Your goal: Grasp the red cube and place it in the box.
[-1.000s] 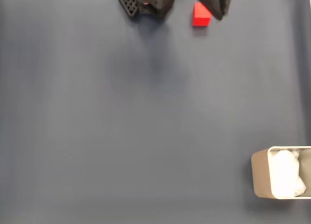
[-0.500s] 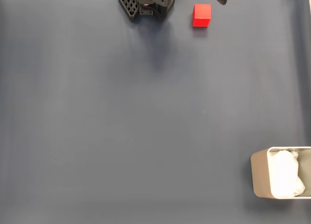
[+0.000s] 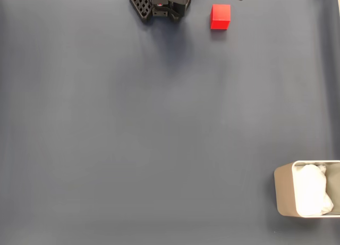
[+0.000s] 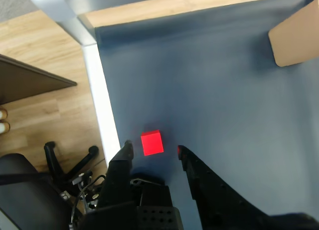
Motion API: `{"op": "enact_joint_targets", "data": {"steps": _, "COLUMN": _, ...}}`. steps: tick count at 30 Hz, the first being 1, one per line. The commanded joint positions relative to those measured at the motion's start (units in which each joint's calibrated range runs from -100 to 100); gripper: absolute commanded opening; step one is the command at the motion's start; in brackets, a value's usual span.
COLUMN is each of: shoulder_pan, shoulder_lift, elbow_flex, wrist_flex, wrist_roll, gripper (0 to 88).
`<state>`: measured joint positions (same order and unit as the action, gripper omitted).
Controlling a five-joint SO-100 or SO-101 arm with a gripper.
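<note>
The red cube (image 4: pixel 151 142) sits untouched on the dark surface (image 3: pixel 159 123) near its top edge in the fixed view, far from the box (image 3: pixel 287 194); the released end effector (image 4: pixel 153 149), above, should descend straddling it squarely before closing.

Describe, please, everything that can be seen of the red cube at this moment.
The red cube is small, bright red and plain-faced, with sharp edges and a matte look. It sits flat on the dark blue-grey mat near the top edge of the fixed view, right of the arm's black base and far from the box at lower right. In the wrist view the cube lies beyond the open gripper, between the lines of its two fingertips. Nothing but the mat touches it.
</note>
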<state>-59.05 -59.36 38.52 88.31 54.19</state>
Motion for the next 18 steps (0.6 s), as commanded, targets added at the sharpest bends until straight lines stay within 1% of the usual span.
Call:
{"op": "enact_joint_targets", "data": {"steps": 1, "shoulder_pan": -0.8, "shoulder_lift": -1.3, "elbow_flex": 1.3, "wrist_flex": -0.9, "wrist_roll": 1.6, "gripper": 24.2}}
{"op": "enact_joint_targets", "data": {"steps": 7, "shoulder_pan": -0.8, "shoulder_lift": -3.2, "elbow_flex": 5.6, "wrist_flex": -1.9, "wrist_roll": 3.4, "gripper": 28.0}}
{"op": "enact_joint_targets", "data": {"steps": 18, "shoulder_pan": -2.1, "shoulder_lift": -6.0, "elbow_flex": 15.5, "wrist_flex": -7.3, "wrist_roll": 4.2, "gripper": 30.9}}
